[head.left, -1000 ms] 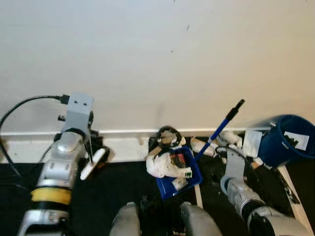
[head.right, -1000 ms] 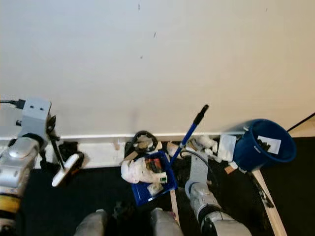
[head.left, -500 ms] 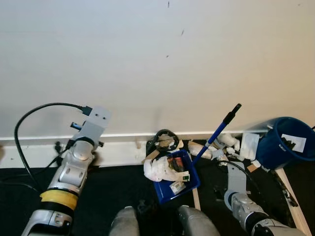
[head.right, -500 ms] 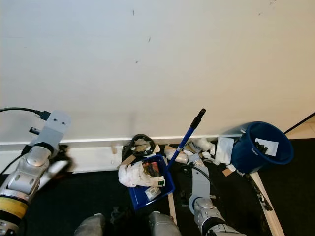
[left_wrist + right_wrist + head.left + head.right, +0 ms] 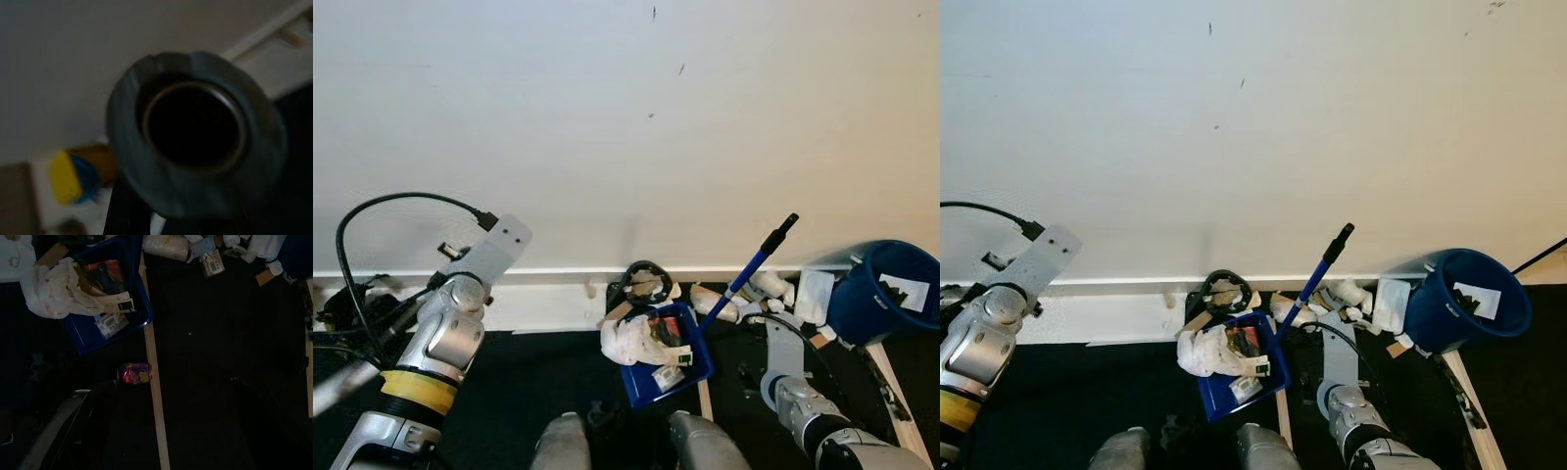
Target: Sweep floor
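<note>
A blue dustpan [image 5: 677, 364] heaped with white paper and scraps lies on the dark floor by the skirting board. Its blue pole with a black grip [image 5: 760, 260] leans up to the right. My left arm [image 5: 455, 333] reaches to the far left. A blurred grey handle [image 5: 347, 380] slants across by its wrist. In the left wrist view the handle's round hollow end [image 5: 195, 132] looms close, above one black finger [image 5: 124, 210]. My right gripper [image 5: 176, 431] hangs open over dark floor, short of the dustpan [image 5: 83, 330].
A blue bucket [image 5: 886, 294] with paper in it stands at the right by the wall. White litter [image 5: 773, 289] lies between it and the dustpan. A pale wooden strip [image 5: 154, 396] and a pink can [image 5: 134, 373] lie on the floor. My legs [image 5: 563, 441] stand below.
My left hand has turned nearly in place, carrying the handle away from the dustpan. The right arm has hardly moved. The camera shifted a little.
</note>
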Robot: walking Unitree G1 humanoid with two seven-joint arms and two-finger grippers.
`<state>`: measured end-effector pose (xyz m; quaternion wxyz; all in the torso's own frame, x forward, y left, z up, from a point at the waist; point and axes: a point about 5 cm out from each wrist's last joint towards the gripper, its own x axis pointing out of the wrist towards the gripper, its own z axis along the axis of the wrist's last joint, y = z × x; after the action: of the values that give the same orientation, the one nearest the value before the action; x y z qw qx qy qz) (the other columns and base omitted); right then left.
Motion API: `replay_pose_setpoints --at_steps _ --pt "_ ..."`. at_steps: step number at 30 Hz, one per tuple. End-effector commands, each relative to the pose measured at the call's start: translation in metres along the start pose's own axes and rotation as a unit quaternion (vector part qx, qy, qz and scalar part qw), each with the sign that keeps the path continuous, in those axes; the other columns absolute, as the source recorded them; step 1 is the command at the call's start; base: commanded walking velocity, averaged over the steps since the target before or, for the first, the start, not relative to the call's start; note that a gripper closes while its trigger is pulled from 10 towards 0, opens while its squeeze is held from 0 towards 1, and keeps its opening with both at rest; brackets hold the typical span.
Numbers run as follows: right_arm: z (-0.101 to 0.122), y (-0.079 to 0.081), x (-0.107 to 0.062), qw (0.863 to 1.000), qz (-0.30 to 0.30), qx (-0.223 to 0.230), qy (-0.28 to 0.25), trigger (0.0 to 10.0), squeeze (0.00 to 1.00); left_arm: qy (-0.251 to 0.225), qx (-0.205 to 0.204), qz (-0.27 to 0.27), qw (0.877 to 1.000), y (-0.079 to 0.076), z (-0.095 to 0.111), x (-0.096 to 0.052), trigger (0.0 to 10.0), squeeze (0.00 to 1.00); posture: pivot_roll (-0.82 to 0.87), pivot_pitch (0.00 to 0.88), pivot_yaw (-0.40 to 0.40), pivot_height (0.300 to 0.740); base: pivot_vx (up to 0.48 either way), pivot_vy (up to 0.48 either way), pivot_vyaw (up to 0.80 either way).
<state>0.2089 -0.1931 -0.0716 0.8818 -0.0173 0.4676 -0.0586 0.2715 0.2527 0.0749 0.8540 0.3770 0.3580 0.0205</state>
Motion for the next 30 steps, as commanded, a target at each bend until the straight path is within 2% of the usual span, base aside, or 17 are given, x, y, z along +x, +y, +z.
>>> replay_pose_setpoints --at_steps 1,2,3,5,9,10,12,13,18,21,22,23,24,25,27,29,30 --pt "-0.003 -0.003 0.000 1.000 -0.002 -0.004 0.008 10.0 0.00 0.052 -0.017 -0.052 0.997 -0.021 -0.017 0.002 10.0 0.00 0.18 0.000 -0.095 0.740 0.000 0.000 0.00" --pt "-0.003 -0.002 0.000 1.000 0.000 -0.004 0.009 10.0 0.00 0.081 -0.034 -0.082 0.993 -0.032 -0.028 0.003 10.0 0.00 0.18 0.000 -0.094 0.740 0.000 0.000 0.00" --pt "-0.003 -0.002 0.000 1.000 0.000 -0.004 0.009 10.0 0.00 0.081 -0.034 -0.082 0.993 -0.032 -0.028 0.003 10.0 0.00 0.18 0.000 -0.094 0.740 0.000 0.000 0.00" --pt "-0.003 -0.002 0.000 1.000 0.001 -0.004 0.010 10.0 0.00 0.112 -0.059 -0.107 0.986 -0.042 -0.041 0.005 10.0 0.00 0.18 0.000 -0.093 0.740 0.000 0.000 0.00" --pt "-0.002 -0.001 0.000 1.000 0.004 -0.005 0.013 10.0 0.00 0.185 -0.145 -0.149 0.961 -0.064 -0.071 0.009 10.0 0.00 0.19 0.000 -0.095 0.740 0.000 0.000 0.00" --pt "-0.002 -0.001 0.000 1.000 0.004 -0.005 0.013 10.0 0.00 0.185 -0.145 -0.149 0.961 -0.064 -0.071 0.009 10.0 0.00 0.19 0.000 -0.095 0.740 0.000 0.000 0.00" --pt "-0.003 -0.002 0.000 1.000 0.005 -0.007 0.018 10.0 0.00 0.217 -0.158 -0.166 0.949 -0.072 -0.084 0.008 10.0 0.00 0.19 0.000 -0.095 0.740 0.000 0.000 0.00" --pt "-0.003 -0.002 0.000 1.000 0.005 -0.007 0.018 10.0 0.00 0.217 -0.158 -0.166 0.949 -0.072 -0.084 0.008 10.0 0.00 0.19 0.000 -0.095 0.740 0.000 0.000 0.00" --pt "-0.005 -0.002 0.000 1.000 0.009 -0.009 0.028 10.0 0.00 0.282 -0.147 -0.215 0.923 -0.090 -0.107 0.000 10.0 0.00 0.19 0.000 -0.094 0.740 0.000 0.000 0.00" --pt "-0.005 -0.003 0.000 0.999 0.009 -0.009 0.030 10.0 0.00 0.288 -0.158 -0.226 0.917 -0.094 -0.109 -0.001 10.0 0.00 0.19 0.000 -0.093 0.740 0.000 0.000 0.00" --pt "-0.006 -0.003 0.000 0.999 0.010 -0.009 0.031 10.0 0.00 0.288 -0.183 -0.229 0.912 -0.097 -0.109 0.000 10.0 0.00 0.19 0.000 -0.091 0.740 0.000 0.000 0.00" --pt "-0.006 -0.003 0.000 0.999 0.010 -0.009 0.031 10.0 0.00 0.288 -0.183 -0.229 0.912 -0.097 -0.109 0.000 10.0 0.00 0.19 0.000 -0.091 0.740 0.000 0.000 0.00" --pt "-0.006 -0.002 0.000 0.999 0.012 -0.008 0.035 10.0 0.00 0.268 -0.281 -0.232 0.892 -0.102 -0.102 0.006 10.0 0.00 0.19 0.000 -0.091 0.740 0.000 0.000 0.00" --pt "-0.006 -0.002 0.000 0.999 0.012 -0.008 0.035 10.0 0.00 0.268 -0.281 -0.232 0.892 -0.102 -0.102 0.006 10.0 0.00 0.19 0.000 -0.091 0.740 0.000 0.000 0.00" --pt "-0.007 -0.002 0.000 0.999 0.014 -0.008 0.040 10.0 0.00 0.257 -0.351 -0.230 0.871 -0.106 -0.099 0.009 10.0 0.00 0.19 0.000 -0.092 0.740 0.000 0.000 0.00" --pt "-0.008 -0.001 0.000 0.999 0.015 -0.008 0.043 10.0 0.00 0.259 -0.361 -0.222 0.868 -0.108 -0.102 0.010 10.0 0.00 0.19 0.000 -0.092 0.740 0.000 0.000 0.00" --pt "-0.009 -0.001 0.000 0.999 0.016 -0.007 0.046 10.0 0.00 0.272 -0.346 -0.207 0.874 -0.110 -0.111 0.009 10.0 0.00 0.19 0.000 -0.091 0.740 0.000 0.000 0.00"
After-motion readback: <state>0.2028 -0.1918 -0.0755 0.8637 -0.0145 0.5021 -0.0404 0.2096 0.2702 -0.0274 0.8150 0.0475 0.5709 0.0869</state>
